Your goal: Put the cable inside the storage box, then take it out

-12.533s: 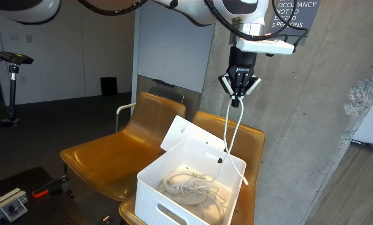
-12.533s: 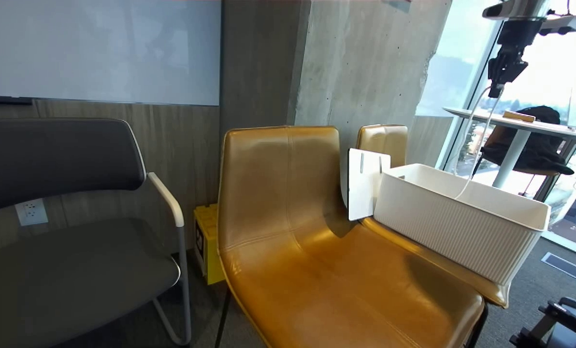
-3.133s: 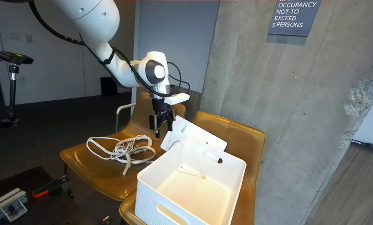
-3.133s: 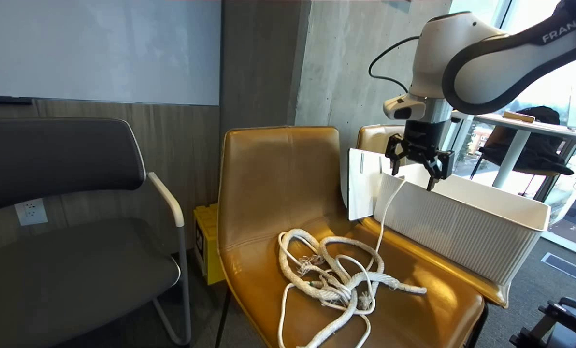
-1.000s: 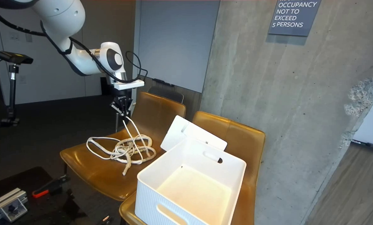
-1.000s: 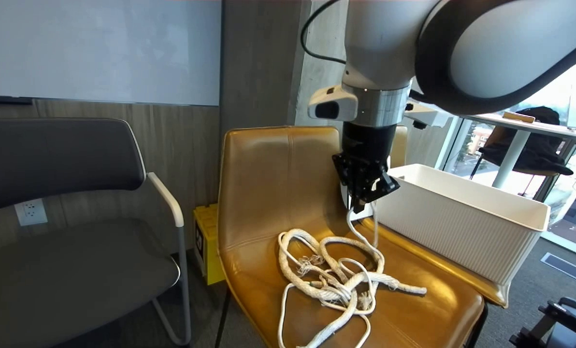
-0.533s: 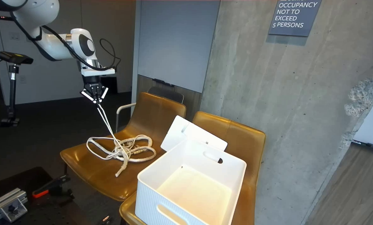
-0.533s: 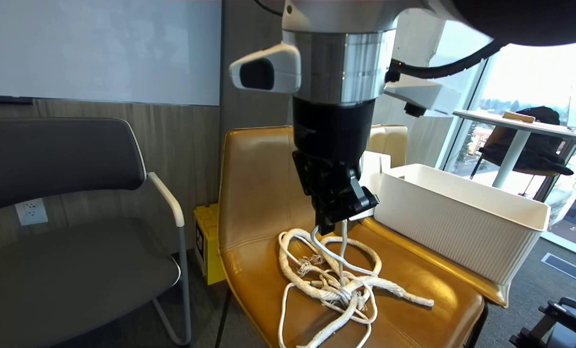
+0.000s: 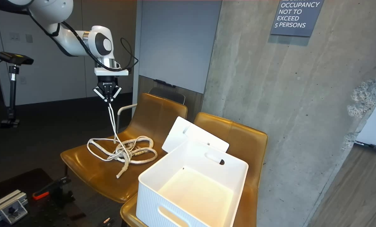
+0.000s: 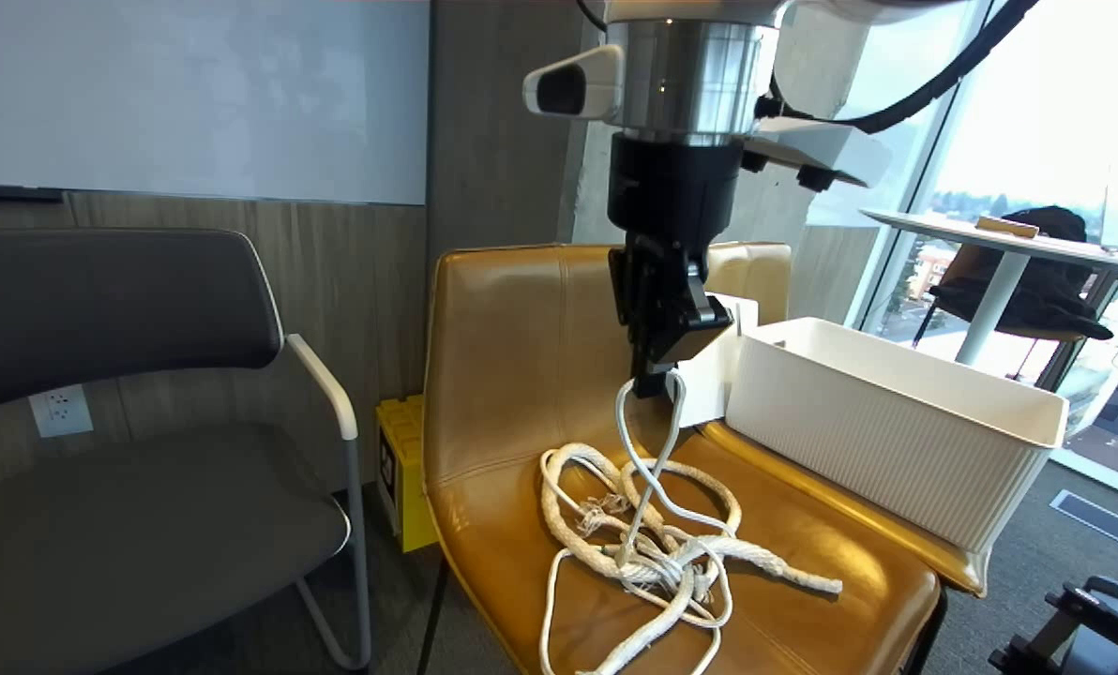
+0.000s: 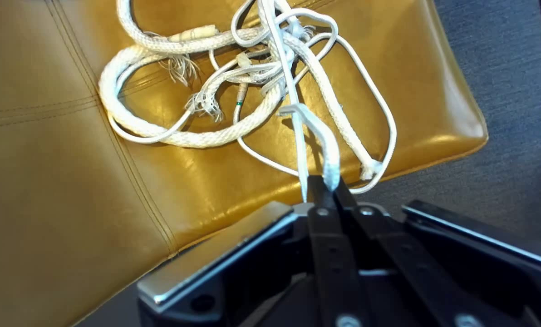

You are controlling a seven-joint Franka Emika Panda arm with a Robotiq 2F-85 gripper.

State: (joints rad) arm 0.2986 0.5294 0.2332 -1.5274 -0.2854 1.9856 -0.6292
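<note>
The cable, a tangled bundle of thick and thin white cord, lies mostly on the brown chair seat, in both exterior views (image 9: 124,168) (image 10: 775,561) and in the wrist view (image 11: 198,140). My gripper (image 9: 108,100) is above it, shut on a thin part of the cable; two strands hang from the fingertips down to the bundle. It also shows in an exterior view (image 10: 653,380) and in the wrist view (image 11: 330,187), where a short cable end sticks out of the jaws. The white storage box (image 9: 153,201) (image 10: 887,450) stands open beside the bundle, with no cable inside it.
The white lid (image 9: 178,134) leans behind the box. The brown chair (image 9: 156,116) has a raised backrest near my gripper. A concrete wall (image 9: 301,110) rises behind the box. A dark chair (image 10: 146,525) and a yellow case (image 10: 411,469) stand beside it.
The cable was in the box 12.5 s ago and now lies on the chair. My open gripper has since shut on the cable and lifted a strand, then shifted slightly back toward the box.
</note>
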